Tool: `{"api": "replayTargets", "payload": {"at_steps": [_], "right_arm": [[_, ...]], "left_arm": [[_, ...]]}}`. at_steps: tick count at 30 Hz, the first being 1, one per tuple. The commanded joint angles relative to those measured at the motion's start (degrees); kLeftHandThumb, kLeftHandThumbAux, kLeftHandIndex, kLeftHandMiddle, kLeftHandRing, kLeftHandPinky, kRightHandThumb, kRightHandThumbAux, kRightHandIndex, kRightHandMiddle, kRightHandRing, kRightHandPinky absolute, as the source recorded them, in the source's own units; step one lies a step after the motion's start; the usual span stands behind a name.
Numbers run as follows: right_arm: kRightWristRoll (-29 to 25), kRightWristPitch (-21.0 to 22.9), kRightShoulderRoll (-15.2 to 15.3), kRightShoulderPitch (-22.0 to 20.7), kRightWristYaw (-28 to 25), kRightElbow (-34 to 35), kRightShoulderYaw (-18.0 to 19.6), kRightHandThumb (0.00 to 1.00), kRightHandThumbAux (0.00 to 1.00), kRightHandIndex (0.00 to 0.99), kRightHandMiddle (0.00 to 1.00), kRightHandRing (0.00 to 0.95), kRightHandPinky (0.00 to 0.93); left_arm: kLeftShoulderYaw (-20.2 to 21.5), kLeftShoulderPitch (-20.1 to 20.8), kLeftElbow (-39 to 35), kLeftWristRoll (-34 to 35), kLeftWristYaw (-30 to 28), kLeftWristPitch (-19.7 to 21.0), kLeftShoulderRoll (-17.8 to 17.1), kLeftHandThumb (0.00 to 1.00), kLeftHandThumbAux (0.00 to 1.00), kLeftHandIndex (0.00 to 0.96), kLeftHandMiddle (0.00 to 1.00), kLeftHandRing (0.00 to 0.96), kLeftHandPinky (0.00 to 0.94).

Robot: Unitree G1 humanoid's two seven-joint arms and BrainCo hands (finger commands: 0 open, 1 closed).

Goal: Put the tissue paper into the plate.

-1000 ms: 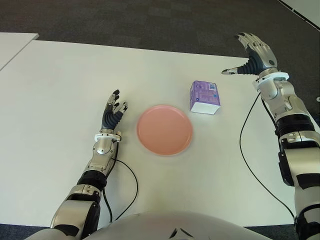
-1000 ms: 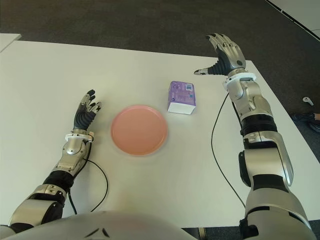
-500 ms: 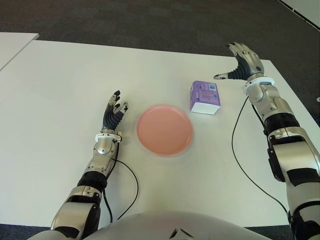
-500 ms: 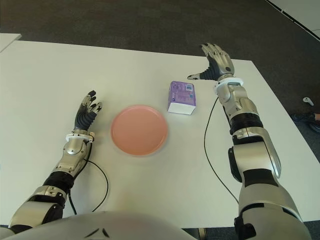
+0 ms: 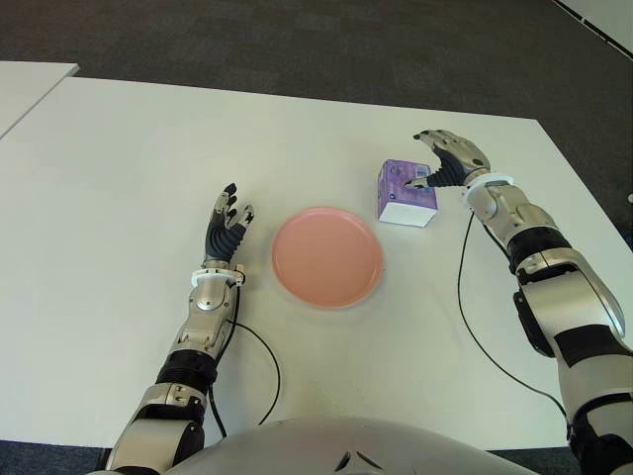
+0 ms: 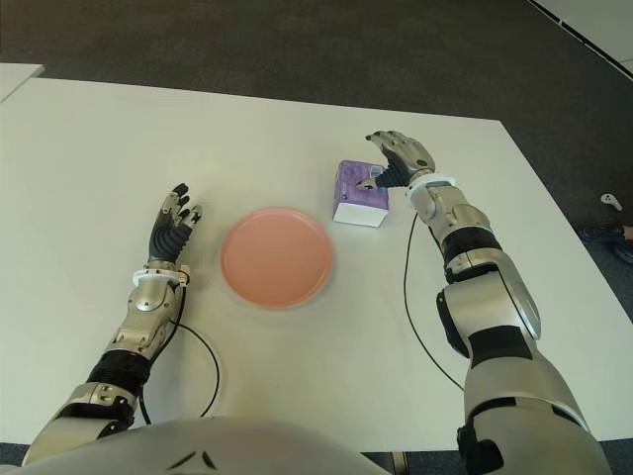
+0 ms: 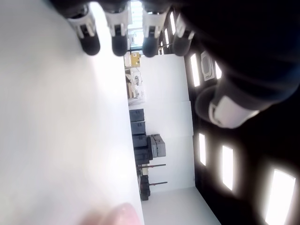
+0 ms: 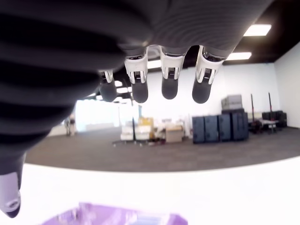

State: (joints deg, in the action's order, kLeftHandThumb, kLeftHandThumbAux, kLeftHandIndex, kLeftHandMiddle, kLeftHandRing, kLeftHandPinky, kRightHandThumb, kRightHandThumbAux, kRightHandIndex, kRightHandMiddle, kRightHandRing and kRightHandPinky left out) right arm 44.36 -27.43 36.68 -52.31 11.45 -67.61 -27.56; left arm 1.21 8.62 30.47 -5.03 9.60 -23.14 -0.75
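A purple and white tissue pack point(image 5: 402, 194) stands on the white table point(image 5: 119, 178), just right of the round pink plate point(image 5: 326, 257), which holds nothing. My right hand point(image 5: 429, 162) hovers over the pack's far right top corner, open, with the thumb tip low over the pack's top. In the right wrist view the fingers point(image 8: 169, 77) hang spread above the pack point(image 8: 122, 217) and grip nothing. My left hand point(image 5: 226, 224) shows to the left of the plate, fingers relaxed and pointing away from me.
A black cable point(image 5: 463, 297) trails across the table from the right arm, and another cable point(image 5: 265, 368) loops by the left forearm. A second white table point(image 5: 30, 84) stands at far left. Dark carpet lies beyond the table's far and right edges.
My right hand has come down and leftward from high over the table's far right corner to just above the tissue pack. The left hand, plate and pack have stayed put.
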Motion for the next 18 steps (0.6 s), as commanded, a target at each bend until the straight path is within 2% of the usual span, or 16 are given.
{"api": "replayTargets", "payload": {"at_steps": [1, 7, 11, 14, 18], "right_arm": [[0.4, -2.4, -0.1, -0.6, -1.8, -1.3, -1.5, 0.062, 0.522, 0.000, 0.005, 0.000, 0.000], [0.9, -4.4, -0.2, -0.3, -2.6, -1.0, -2.9, 0.056, 0.518, 0.000, 0.009, 0.000, 0.000], [0.7, -5.0, -0.3, -0.3, -2.8, -1.4, -3.4, 0.039, 0.513, 0.000, 0.009, 0.000, 0.000], [0.0, -5.5, -0.5, -0.3, -3.7, -1.6, -3.3, 0.022, 0.510, 0.000, 0.004, 0.000, 0.000], [-0.7, -6.0, -0.5, -0.3, -4.9, -1.4, -3.0, 0.004, 0.510, 0.000, 0.000, 0.000, 0.000]], "left_arm": [[-0.1, -1.6, -1.3, -0.3, 0.3, 2.6, 0.5, 0.000, 0.574, 0.000, 0.000, 0.000, 0.000], [-0.3, -2.4, -3.4, -0.4, 0.5, 4.3, 1.3, 0.000, 0.570, 0.000, 0.000, 0.000, 0.000], [-1.0, -4.2, -7.6, -0.2, -0.1, 5.4, 2.2, 0.000, 0.574, 0.000, 0.000, 0.000, 0.000], [-2.3, -6.6, -14.5, 0.1, -0.9, 8.8, 3.5, 0.000, 0.581, 0.000, 0.000, 0.000, 0.000], [-2.9, -8.0, -18.9, 1.0, -1.9, 11.5, 3.7, 0.002, 0.594, 0.000, 0.000, 0.000, 0.000]]}}
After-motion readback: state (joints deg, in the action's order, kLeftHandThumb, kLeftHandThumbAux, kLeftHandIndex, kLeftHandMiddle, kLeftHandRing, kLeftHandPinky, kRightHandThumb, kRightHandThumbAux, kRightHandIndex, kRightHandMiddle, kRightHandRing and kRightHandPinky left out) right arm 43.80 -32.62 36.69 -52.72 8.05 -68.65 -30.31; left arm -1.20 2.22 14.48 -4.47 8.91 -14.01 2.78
